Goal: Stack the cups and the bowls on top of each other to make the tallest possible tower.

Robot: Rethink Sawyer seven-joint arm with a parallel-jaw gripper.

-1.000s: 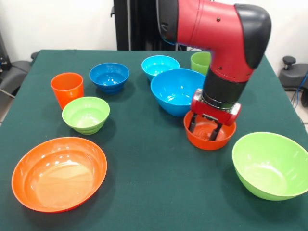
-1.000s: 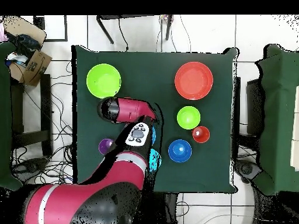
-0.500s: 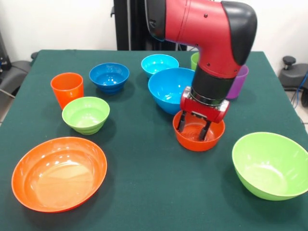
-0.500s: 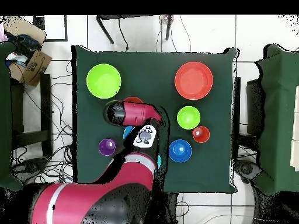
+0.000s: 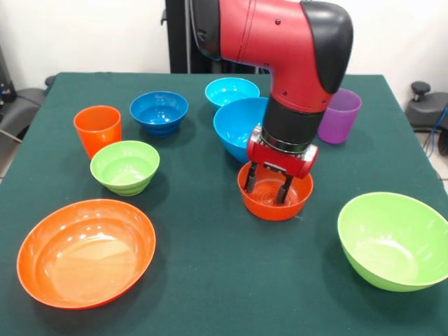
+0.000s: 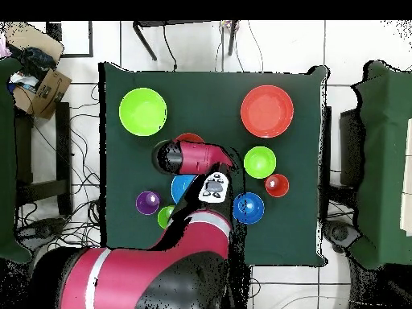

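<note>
Reaching down into the small orange bowl point(image 5: 275, 198), the hand point(image 5: 267, 185) has its two fingers spread, one near the bowl's far-left wall and one further inside; they do not pinch the rim, but I cannot tell whether they hold the bowl from inside, so the grip stays uncertain. From that bowl in the front view, the large light blue bowl point(image 5: 245, 126) sits touching at 11 o'clock, the purple cup point(image 5: 339, 115) at 1, the large green bowl point(image 5: 394, 240) at 4, and the large orange bowl point(image 5: 85, 252) at 8. Nothing is stacked yet; bowls lie spread singly, probably for easy picking.

From overhead, the arm point(image 6: 193, 157) hides the hand; the orange bowl's edge point(image 6: 189, 138) peeks at its 12 o'clock, and the worktop point(image 6: 209, 88) carries everything unstacked.
</note>
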